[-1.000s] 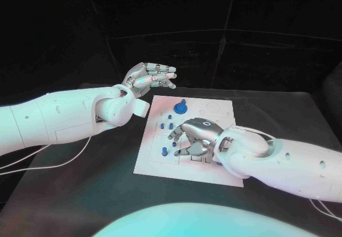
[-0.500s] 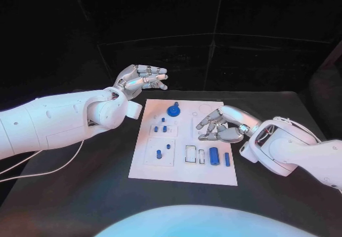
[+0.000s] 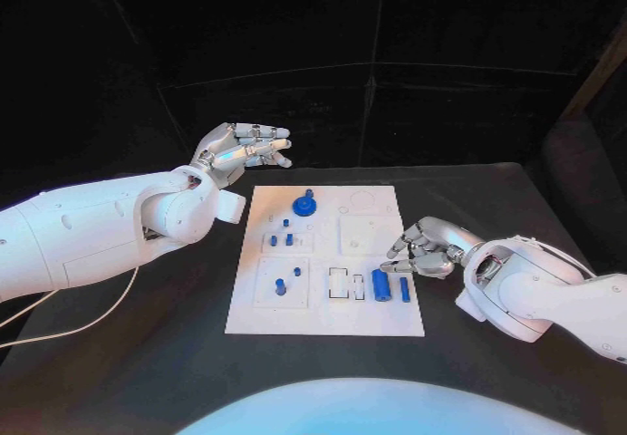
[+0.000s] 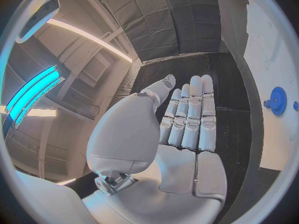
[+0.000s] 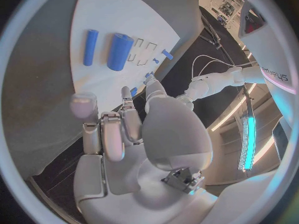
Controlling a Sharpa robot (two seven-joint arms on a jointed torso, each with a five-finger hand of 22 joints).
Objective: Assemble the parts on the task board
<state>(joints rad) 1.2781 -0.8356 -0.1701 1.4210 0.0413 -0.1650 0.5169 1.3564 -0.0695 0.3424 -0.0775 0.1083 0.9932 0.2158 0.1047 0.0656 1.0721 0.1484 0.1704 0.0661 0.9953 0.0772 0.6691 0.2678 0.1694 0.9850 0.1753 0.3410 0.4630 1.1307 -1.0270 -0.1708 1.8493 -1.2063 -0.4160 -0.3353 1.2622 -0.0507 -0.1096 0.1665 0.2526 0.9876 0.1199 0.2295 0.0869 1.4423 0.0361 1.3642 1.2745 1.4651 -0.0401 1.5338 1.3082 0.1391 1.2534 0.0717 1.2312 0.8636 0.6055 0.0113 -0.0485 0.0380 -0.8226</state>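
The white task board lies in the middle of the black table. On it a blue gear sits near the far edge, with several small blue pegs below it. A thick blue cylinder and a thinner one lie side by side near the board's right edge. My right hand hovers just beyond that edge, fingers curled in and holding nothing. In the right wrist view its curled fingers face the thick cylinder and the thin one. My left hand is raised off the board's far-left corner, empty, its fingers stretched out.
Bare black table surrounds the board on all sides. Two outlined rectangular slots lie just left of the cylinders. The left wrist view shows the blue gear on the board's edge.
My right hand has drawn back from over the board's near middle to its right edge, uncovering the two cylinders. The left hand stays raised. The camera has shifted.
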